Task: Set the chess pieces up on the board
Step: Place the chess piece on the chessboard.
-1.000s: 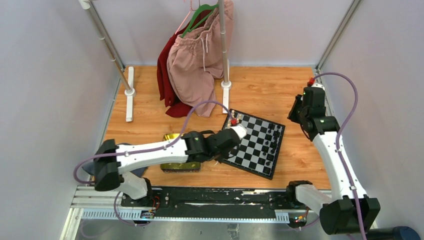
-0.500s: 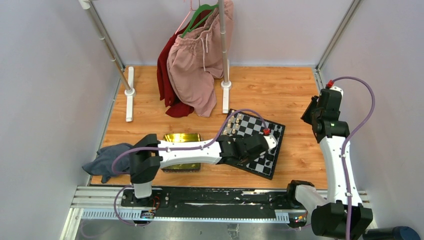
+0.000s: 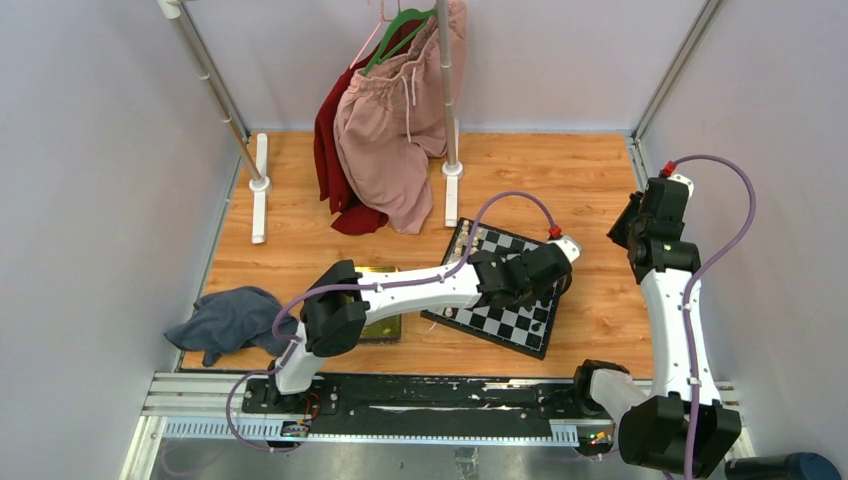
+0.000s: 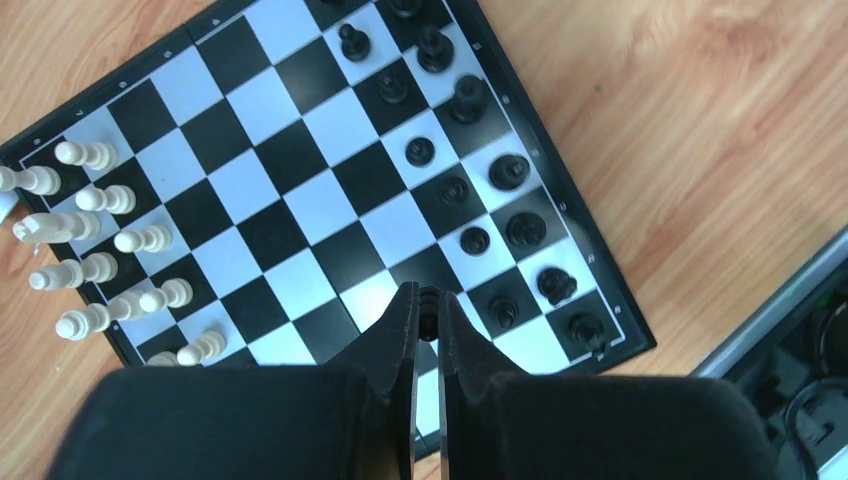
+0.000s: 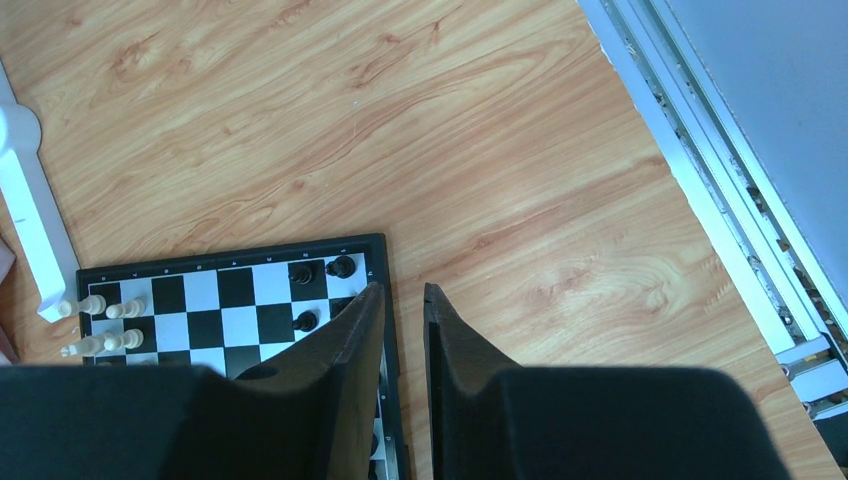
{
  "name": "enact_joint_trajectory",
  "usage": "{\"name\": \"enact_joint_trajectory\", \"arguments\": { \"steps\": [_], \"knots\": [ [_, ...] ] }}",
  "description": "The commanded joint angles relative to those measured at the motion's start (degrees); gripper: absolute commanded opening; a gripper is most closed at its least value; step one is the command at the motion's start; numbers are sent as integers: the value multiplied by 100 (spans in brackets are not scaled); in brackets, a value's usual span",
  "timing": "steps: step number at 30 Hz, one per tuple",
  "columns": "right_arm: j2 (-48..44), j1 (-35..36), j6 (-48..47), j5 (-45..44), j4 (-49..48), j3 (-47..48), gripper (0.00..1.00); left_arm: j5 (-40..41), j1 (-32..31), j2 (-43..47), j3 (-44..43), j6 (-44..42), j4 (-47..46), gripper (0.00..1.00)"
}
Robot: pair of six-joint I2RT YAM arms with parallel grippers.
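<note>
Your flat black-and-white checked chessboard (image 4: pixel 290 215) lies on the wooden table (image 4: pixel 650 120), under the left gripper (image 4: pixel 428 305), whose fingers pinch what looks like one small dark pawn (image 4: pixel 428 296). The right gripper (image 5: pixel 403 300) hangs slightly parted and empty. Most tiny black chess pieces (image 4: pixel 509 172) stand in two rows, with one square unfilled.

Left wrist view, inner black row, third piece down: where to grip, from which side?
Pinch the black piece by its head, coming straight down. It stands upright on the board with other black pieces close along its row and behind; only the centre-side square is bare, so probably drop one tool finger there.
</note>
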State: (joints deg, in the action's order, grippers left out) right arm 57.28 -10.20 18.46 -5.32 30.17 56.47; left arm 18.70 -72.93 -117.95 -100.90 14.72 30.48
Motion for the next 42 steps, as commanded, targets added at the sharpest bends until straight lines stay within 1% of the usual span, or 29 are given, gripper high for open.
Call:
{"name": "enact_joint_trajectory", "arguments": {
  "steps": [1, 7, 12, 23, 30, 42],
  "knots": [
    [-26, -130, 66, 39, -82, -94, 26, 85, 195, -265, -514, 720, 532, 0],
    [-59, -182, 88, 55, -106, -133, 26, -171, 268, -483, -829, 1119, 895, 0],
    [-60, -204, 129, 88, -117, -129, 26, -440, 249, -477, -764, 1244, 886, 0],
    [-103, -219, 130, 128, -134, -188, 26, -402, 14, -329, -334, 1351, 774, 0],
    [-130, -223, 107, 145, -126, -194, 26, -362, -26, -342, -153, 1456, 459, 0],
    [-135, -223, 88, 156, -130, -205, 26, -345, -28, -582, -271, 1721, 271, 0]
  ]
}}
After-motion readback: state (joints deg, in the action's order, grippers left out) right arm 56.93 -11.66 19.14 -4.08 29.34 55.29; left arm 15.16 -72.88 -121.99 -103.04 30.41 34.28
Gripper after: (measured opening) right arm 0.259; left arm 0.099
